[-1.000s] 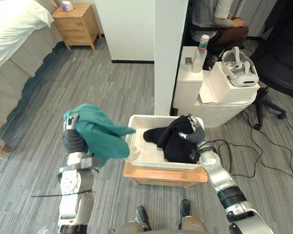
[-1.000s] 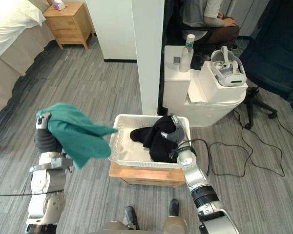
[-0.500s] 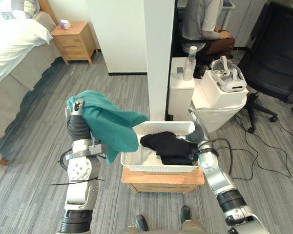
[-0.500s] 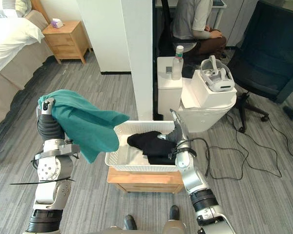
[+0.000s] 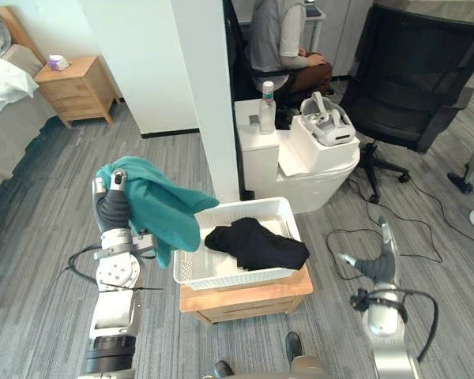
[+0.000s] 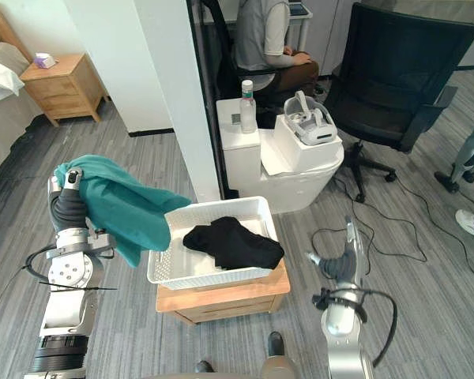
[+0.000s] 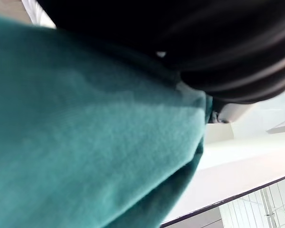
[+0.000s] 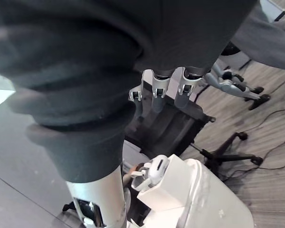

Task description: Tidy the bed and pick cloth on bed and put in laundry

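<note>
— Where is the cloth?

— You have the teal cloth (image 5: 158, 212) draped over the raised left hand (image 5: 112, 197). Its long axis runs from the top of that hand sideways and downward. The pointed end aims away from the hand at the white laundry basket (image 5: 221, 276), and a lower fold hangs beside the wrist.

— Is it over the basket?

— The tip reaches the basket's rim on the side nearest the left hand. You cannot tell from here whether it touches.

— Does the left hand grip it?

— Yes, it grips the cloth.

— And the right hand?

— Your right hand (image 5: 377, 267) points forward, about level, on the far side of the basket, well apart from it. Its fingers (image 8: 156, 92) are straight and hold nothing.

— What is in the basket?

— A black garment (image 5: 255, 245) lies bunched up inside, its right end over the rim, with its length running across from the left hand's side towards the right hand's side. The basket sits on a low wooden stand (image 5: 245, 294) between your two hands.
</note>
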Motion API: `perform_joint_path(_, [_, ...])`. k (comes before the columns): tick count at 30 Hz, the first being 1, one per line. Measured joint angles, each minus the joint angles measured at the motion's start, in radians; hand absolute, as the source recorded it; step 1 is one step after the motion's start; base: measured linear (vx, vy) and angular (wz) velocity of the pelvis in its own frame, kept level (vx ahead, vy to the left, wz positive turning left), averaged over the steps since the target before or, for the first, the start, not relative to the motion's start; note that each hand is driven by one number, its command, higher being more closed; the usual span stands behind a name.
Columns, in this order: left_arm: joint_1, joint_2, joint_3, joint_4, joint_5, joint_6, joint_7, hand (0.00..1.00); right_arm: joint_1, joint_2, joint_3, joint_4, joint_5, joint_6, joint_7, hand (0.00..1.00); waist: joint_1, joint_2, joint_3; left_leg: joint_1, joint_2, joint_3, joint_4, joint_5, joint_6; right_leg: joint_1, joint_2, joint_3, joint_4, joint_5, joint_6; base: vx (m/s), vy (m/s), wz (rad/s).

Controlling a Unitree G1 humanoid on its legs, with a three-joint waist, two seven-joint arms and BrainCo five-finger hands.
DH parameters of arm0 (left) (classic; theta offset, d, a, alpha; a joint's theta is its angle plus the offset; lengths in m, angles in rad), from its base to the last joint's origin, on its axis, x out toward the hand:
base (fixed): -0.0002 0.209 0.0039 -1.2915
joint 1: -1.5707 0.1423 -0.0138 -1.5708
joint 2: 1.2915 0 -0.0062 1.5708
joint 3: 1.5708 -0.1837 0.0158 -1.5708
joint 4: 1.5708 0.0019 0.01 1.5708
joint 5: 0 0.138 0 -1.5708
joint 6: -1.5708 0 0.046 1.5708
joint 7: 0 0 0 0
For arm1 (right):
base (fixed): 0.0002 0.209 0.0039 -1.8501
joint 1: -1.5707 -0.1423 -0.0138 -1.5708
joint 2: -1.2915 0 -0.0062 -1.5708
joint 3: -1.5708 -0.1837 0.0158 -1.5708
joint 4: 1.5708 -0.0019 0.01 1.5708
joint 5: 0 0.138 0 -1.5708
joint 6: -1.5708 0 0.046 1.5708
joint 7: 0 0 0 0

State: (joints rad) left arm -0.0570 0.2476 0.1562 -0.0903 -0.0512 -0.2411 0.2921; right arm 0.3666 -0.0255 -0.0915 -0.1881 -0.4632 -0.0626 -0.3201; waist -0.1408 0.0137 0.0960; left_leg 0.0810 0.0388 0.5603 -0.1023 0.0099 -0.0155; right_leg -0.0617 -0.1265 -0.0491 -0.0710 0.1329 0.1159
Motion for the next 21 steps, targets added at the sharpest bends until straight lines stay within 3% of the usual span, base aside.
perform_joint_path(2, [-0.026,-0.035,-0.03,0.011,0.007,0.006,0.024,1.0,0.031,0.013,0.036,-0.003,0.002,-0.002,0.0,0.0,-0.013,-0.002,-0.002,-0.006,0.004,0.037,0.0,-0.006,-0.004,-0.023,0.002,0.024,0.006,0.0,0.0,-0.01,-0.015,-0.52])
perform_joint_path(3, [-0.076,-0.073,-0.123,0.059,0.075,0.039,0.067,1.0,0.068,0.017,0.074,-0.006,0.004,-0.004,0.011,0.0,-0.02,-0.003,-0.005,-0.007,0.01,0.094,0.0,-0.013,-0.01,-0.043,0.005,0.041,0.018,-0.001,0.003,-0.01,-0.016,-0.58])
perform_joint_path(5, [-0.115,-0.11,-0.216,0.148,0.167,0.075,0.082,1.0,0.094,0.018,0.117,-0.006,0.019,-0.007,0.018,0.0,-0.048,0.001,-0.011,-0.005,0.016,0.139,0.0,-0.016,-0.014,-0.054,0.009,0.055,0.017,0.002,0.008,0.01,-0.015,-0.43])
perform_joint_path(6, [-0.138,-0.14,-0.273,0.219,0.257,0.105,0.078,1.0,0.102,0.02,0.147,-0.006,0.023,-0.013,0.017,0.0,-0.077,0.003,-0.013,-0.006,0.02,0.171,0.001,-0.019,-0.019,-0.068,0.015,0.074,0.018,0.005,0.008,0.04,-0.02,-0.61])
perform_joint_path(7, [-0.158,-0.165,-0.301,0.278,0.316,0.123,0.078,1.0,0.109,0.021,0.171,-0.006,0.029,-0.023,0.016,0.0,-0.101,0.003,-0.013,-0.007,0.024,0.203,0.002,-0.024,-0.026,-0.085,0.022,0.095,0.017,0.015,0.003,0.06,-0.03,-0.65])
perform_joint_path(9, [-0.22,-0.177,-0.31,0.39,0.383,0.141,0.08,1.0,0.132,0.031,0.188,-0.006,0.033,-0.041,0.011,0.0,-0.121,0.004,-0.013,-0.021,0.04,0.231,0.031,-0.034,-0.036,-0.102,0.034,0.114,0.017,0.024,-0.005,0.06,-0.046,-0.5])
perform_joint_path(13, [-0.421,-0.107,-0.239,0.595,0.42,0.201,0.131,1.0,0.173,0.036,0.238,-0.003,0.078,-0.081,0.009,0.0,-0.123,0.019,0.001,-0.083,0.084,0.266,0.111,-0.064,-0.05,-0.155,0.055,0.14,0.017,0.032,-0.015,0.03,-0.07,-0.28])
perform_joint_path(16, [-0.517,-0.075,-0.223,0.629,0.419,0.204,0.171,1.0,0.169,0.037,0.271,-0.002,0.102,-0.095,-0.006,0.0,-0.123,0.032,0.037,-0.112,0.1,0.271,0.142,-0.073,-0.051,-0.178,0.059,0.141,0.017,0.037,-0.02,-0.01,-0.022,-0.03])
perform_joint_path(21, [-0.498,-0.099,-0.232,0.63,0.417,0.198,0.179,1.0,0.166,0.04,0.293,-0.002,0.1,-0.096,-0.024,0.0,-0.121,0.041,0.083,-0.118,0.12,0.306,0.185,-0.098,-0.054,-0.184,0.065,0.162,0.017,0.041,-0.022,-0.04,-0.005,-0.13])
